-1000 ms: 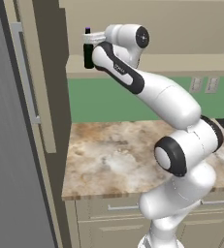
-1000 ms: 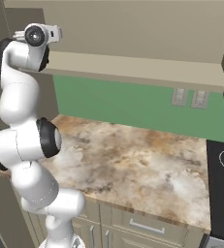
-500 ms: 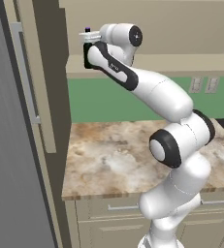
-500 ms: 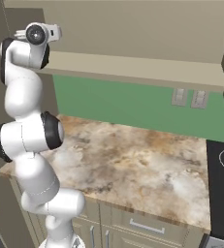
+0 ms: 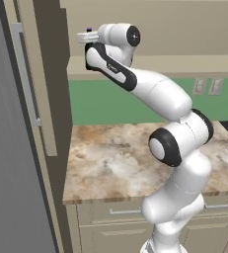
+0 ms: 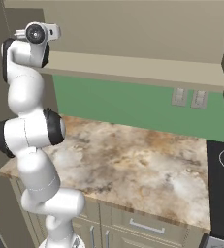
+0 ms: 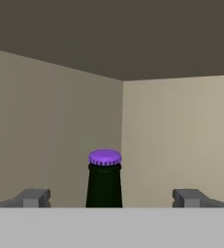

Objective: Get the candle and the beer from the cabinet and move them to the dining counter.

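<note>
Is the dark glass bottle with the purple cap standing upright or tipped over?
Upright. In the hand view the dark glass bottle rises straight, its purple cap level on top, between the fingertips of the open gripper.

Slim dark glass beer bottle with purple cap point(image 7: 104, 179) stands upright inside the beige wall cabinet point(image 7: 55, 126), before its rear corner and between the two fingertips point(image 7: 33, 197) of the pincer point(image 7: 111, 197) (jaws spread wide, clear of the neck). Below the cabinet lies the marbled stone bench point(image 5: 130, 158), against the wall.
</note>
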